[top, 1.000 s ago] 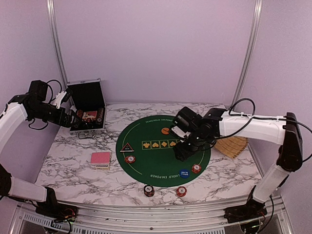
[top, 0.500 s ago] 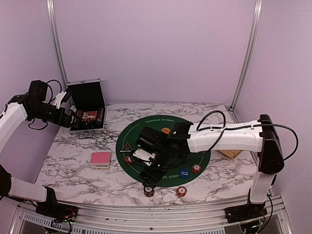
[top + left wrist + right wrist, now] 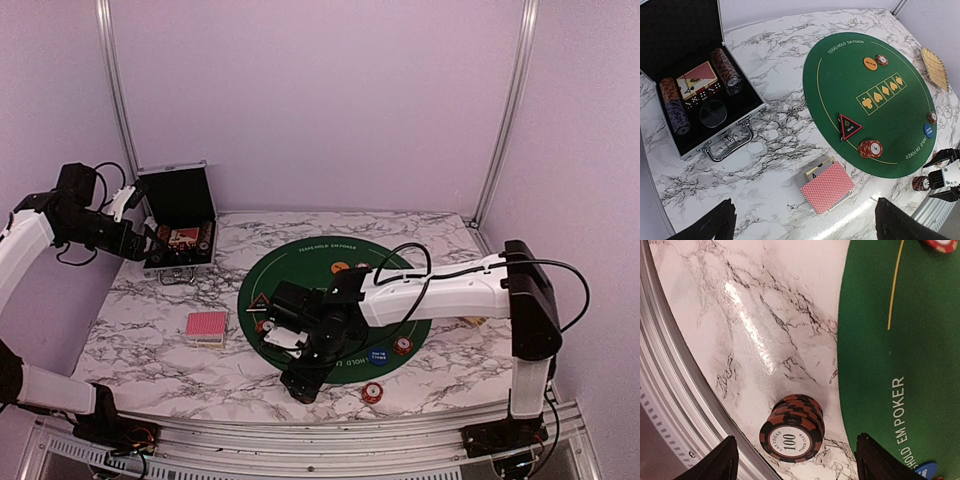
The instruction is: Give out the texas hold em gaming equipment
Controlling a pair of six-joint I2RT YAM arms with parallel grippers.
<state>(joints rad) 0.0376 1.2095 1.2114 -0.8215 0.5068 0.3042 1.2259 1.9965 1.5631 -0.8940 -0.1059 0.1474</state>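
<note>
The right end effector [image 3: 300, 384] hangs low over the near edge of the white marbled bench [image 3: 740, 310], its jaws set wide with nothing between them in contact. Right ahead of the fingertips in the wrist view stands a short stack of dark-red poker chips with white edge marks [image 3: 792, 427], the top one reading 100. The stack sits on bare marble, just beside the rim of the round green felt mat [image 3: 890, 340] and near the grey metal rail [image 3: 660, 390] that borders the bench.

The left end effector [image 3: 150, 242] hovers fully spread and empty above the marble in front of the open silver-edged black case [image 3: 670, 30]. The pink-red-backed deck of playing cards [image 3: 829, 186] lies on the marble between case and mat. On the felt sit the black triangular marker [image 3: 850, 126], another chip stack [image 3: 870, 148], and the orange [image 3: 870, 63] and blue [image 3: 928, 130] round buttons.

The likely step is a pinch on the near stack. Its chips look staggered, not squarely piled, so a squeeze taken too high may lift only the upper chips or shear the pile apart. This close to the rail, a loosened chip could roll off the bench. The finger on the mat side could also catch the felt's rim and drag it.
</note>
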